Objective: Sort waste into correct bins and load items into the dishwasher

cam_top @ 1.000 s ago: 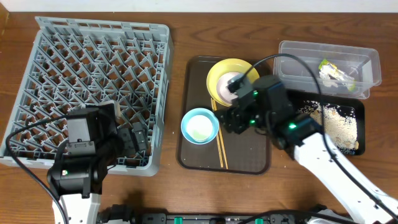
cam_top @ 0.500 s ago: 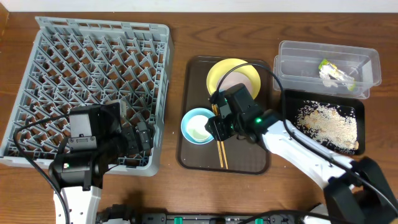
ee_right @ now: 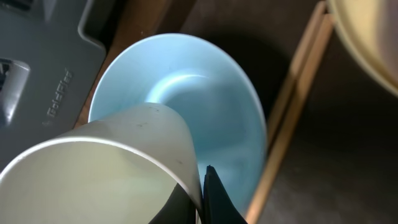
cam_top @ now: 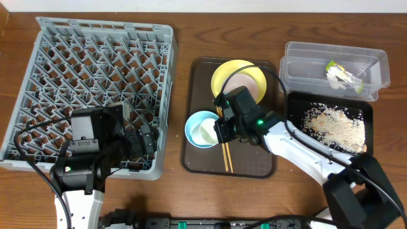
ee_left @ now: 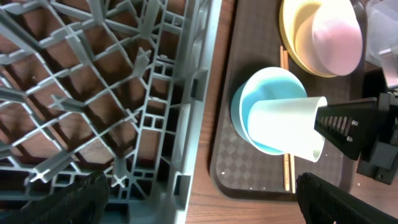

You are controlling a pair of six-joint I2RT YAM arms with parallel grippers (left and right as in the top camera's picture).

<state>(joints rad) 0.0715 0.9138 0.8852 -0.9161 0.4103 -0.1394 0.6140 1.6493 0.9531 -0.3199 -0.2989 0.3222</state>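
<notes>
Brown wood-grain table (cam_top: 184, 38) beneath everything, with a strip of pale wall (cam_top: 254, 5) along the far edge. At left, grey rack (cam_top: 89, 70), bare wood visible through its lattice. In the middle, dark brown tray (cam_top: 254, 159) with a chequered floor, bearing a yellow plate (cam_top: 224, 75) at the far end, a blue bowl (cam_top: 193, 127) nearer, and chopsticks (cam_top: 226, 159) lying lengthwise just beside it. On the plate, a pale pinkish bowl (ee_left: 336, 37), possibly upside down; hard to tell from these angles. At far right, clear tub (cam_top: 299, 48) holding the wrapper (cam_top: 340, 75); just in front of it, black tray (cam_top: 294, 105) strewn with crumbs (cam_top: 334, 127). Black cables (cam_top: 280, 70) trailing from both arms.

Right gripper (cam_top: 219, 130) clamped on the rim of a white cup (ee_left: 283, 127), one finger (ee_right: 211, 193) pressed to the wall near the lip. Cup tipped on its side, base low over the hollow of the blue bowl, mouth toward the gripper. Left gripper (cam_top: 146, 140) above the rack's near right corner, fingers (ee_left: 62, 199) spread wide, nothing between them.
</notes>
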